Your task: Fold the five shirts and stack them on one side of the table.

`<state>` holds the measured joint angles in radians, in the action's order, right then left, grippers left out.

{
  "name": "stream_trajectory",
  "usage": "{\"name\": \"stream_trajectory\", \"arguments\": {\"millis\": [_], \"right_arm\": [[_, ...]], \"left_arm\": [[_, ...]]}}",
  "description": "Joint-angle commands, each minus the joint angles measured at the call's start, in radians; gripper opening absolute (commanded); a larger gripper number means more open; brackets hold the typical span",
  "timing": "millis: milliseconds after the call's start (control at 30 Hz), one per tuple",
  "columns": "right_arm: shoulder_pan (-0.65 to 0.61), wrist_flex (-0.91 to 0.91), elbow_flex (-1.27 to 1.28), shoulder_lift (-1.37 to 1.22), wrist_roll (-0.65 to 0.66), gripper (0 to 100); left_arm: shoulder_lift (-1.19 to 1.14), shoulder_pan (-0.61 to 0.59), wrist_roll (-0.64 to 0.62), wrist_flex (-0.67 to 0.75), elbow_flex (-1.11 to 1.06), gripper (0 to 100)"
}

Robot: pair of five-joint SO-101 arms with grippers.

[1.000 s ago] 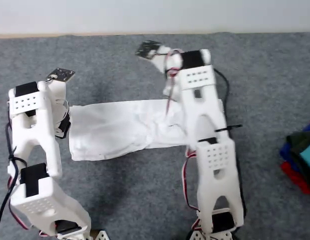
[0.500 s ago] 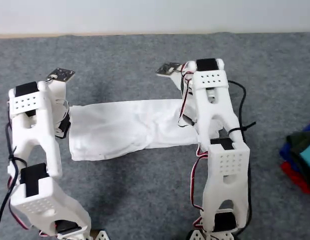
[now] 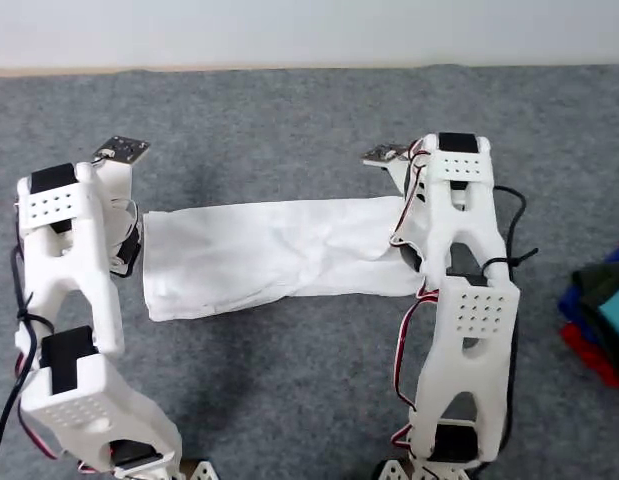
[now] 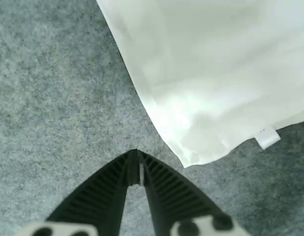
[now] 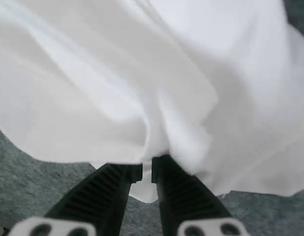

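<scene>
1. Since the gray table (image 3: 289, 380) holds the white shirt (image 3: 259, 255) as a long strip between both arms, I'd fold it end over end.
2. The pile of folded shirts (image 3: 601, 318) sits far out past the right arm.
3. The right gripper (image 5: 147, 169) is pinched tight on one end; I'd lift slowly.
4. The left gripper (image 4: 135, 169) is closed on nothing, with the other end just ahead of it; it could press there.
</scene>
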<state>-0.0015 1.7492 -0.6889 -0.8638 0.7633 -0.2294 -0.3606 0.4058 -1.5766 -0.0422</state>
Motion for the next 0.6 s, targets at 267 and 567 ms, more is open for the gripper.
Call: {"name": "stream_trajectory", "arguments": {"millis": [267,567], "right_arm": [[-0.216,0.03,-0.006,0.216,-0.006,5.7],[-0.205,-0.12,-0.006,0.059,-0.003,5.8]], "left_arm": [[0.068,0.006,0.0,0.015,0.004,0],[0.068,0.006,0.0,0.011,0.004,0]]}}
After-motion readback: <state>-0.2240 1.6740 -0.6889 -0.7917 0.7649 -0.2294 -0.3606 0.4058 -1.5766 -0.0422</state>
